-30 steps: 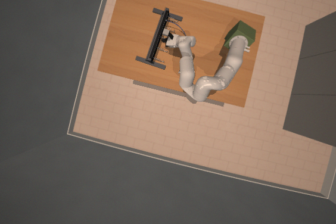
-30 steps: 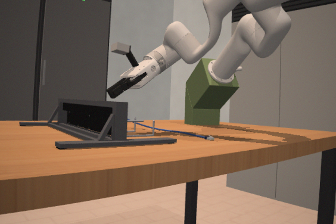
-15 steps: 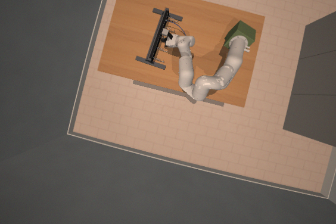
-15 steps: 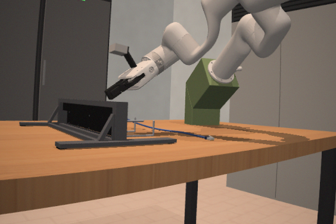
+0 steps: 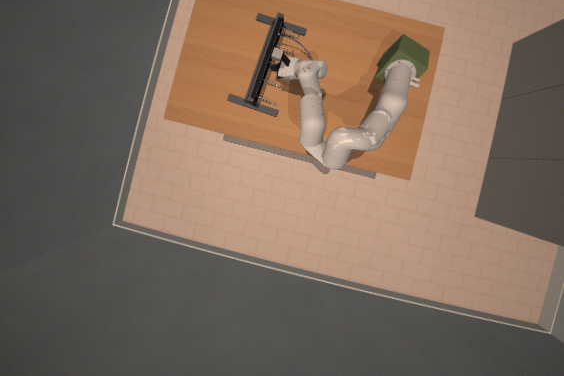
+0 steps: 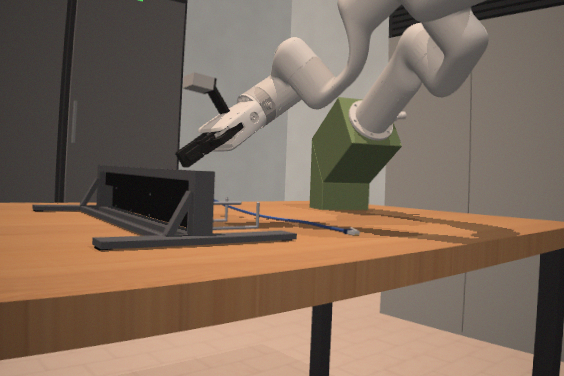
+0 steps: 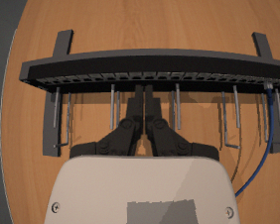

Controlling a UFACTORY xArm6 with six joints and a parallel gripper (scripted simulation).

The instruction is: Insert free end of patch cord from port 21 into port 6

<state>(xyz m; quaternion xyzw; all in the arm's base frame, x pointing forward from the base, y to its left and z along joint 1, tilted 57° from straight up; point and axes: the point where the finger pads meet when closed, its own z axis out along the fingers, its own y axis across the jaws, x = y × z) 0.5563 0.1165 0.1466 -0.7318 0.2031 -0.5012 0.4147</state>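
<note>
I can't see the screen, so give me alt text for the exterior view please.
A white robot arm holds its shut, empty gripper in the air above a dark rack on a wooden table. A blue patch cord trails from the rack, its free plug lying on the wood.

Server room: dark cabinets (image 6: 125,94), green lights.

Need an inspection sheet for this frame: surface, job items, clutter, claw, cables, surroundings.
Surface: wooden table, dark legs.
Job's things: loose rack standing on the table; blue patch cord, free plug lying on the table, not in a port.
Clutter: nothing seen.
Claw: shut, holding nothing, hanging above the rack.
Cables: blue cord only, running from the rack's right end in the wrist view.
Surroundings: green arm pedestal, dark cabinets, tiled floor.
</note>
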